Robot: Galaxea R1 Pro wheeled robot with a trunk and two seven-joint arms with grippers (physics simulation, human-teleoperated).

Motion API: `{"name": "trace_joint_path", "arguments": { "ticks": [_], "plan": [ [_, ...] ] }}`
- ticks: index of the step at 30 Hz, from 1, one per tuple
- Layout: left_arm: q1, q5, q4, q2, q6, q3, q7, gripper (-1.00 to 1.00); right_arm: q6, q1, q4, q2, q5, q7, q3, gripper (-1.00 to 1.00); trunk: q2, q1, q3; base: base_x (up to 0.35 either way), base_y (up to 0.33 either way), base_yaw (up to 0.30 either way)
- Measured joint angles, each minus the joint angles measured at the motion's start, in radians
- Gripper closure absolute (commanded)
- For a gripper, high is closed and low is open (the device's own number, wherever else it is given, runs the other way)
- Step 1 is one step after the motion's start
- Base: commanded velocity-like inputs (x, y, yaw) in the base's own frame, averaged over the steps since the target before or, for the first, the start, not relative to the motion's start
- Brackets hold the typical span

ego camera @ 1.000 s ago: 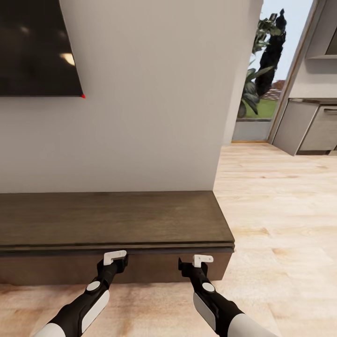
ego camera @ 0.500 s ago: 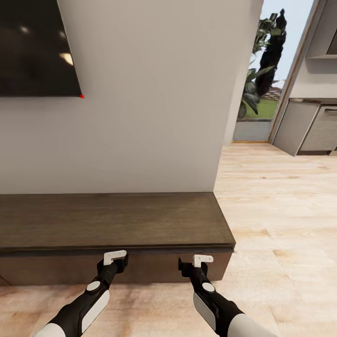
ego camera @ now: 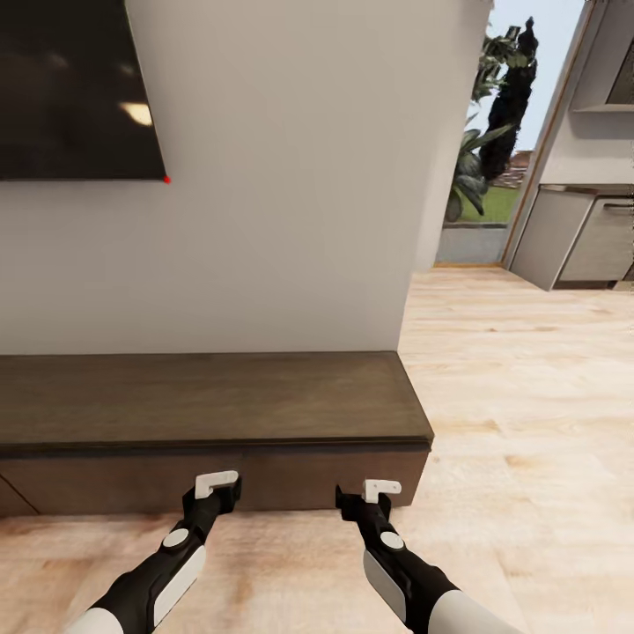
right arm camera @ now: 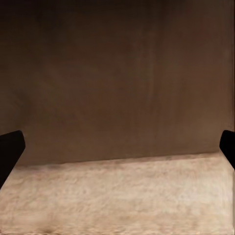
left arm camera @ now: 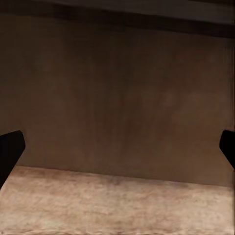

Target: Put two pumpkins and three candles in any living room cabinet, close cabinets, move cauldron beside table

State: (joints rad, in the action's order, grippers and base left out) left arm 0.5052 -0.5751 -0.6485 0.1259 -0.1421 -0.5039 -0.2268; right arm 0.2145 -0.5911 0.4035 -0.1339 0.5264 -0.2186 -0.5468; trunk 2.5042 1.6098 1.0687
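Note:
The cabinet, a long low dark-brown unit, runs along the white wall under a black screen, and its front looks flush and shut. My left gripper and right gripper hover side by side just short of its front, above the floor. Both are open and hold nothing. In the left wrist view the dark fingertips stand wide apart before the brown cabinet front. The right wrist view has the same spread, with the front close ahead. Pumpkins, candles, cauldron and table are out of view.
A black wall screen hangs above the cabinet. To the right, light wood floor leads past the wall's corner to a glass door with plants and grey kitchen units.
The whole view has shifted: I have backed off a little from the cabinet and the screen's corner sits further right. A stepped lip under the cabinet top is gone. Both arms keep their pose.

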Motion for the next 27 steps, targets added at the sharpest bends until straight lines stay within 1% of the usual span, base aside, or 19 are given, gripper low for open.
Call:
{"name": "trace_joint_path", "arguments": {
  "ticks": [21, 27],
  "plan": [
    [0.000, 0.000, -0.003, 0.001, 0.000, 0.000, 0.000, -1.00, 0.000, 0.000, 0.000, 0.000, 0.001, -0.001, 0.000, -1.00, 0.000, 0.000, 0.000, -0.341, 0.000, 0.000],
    [0.000, 0.000, -0.002, 0.000, 0.000, 0.000, 0.000, -1.00, 0.000, 0.000, 0.002, 0.000, 0.001, -0.001, 0.000, -1.00, 0.000, 0.000, 0.000, -0.137, 0.000, 0.000]
  ]
}}
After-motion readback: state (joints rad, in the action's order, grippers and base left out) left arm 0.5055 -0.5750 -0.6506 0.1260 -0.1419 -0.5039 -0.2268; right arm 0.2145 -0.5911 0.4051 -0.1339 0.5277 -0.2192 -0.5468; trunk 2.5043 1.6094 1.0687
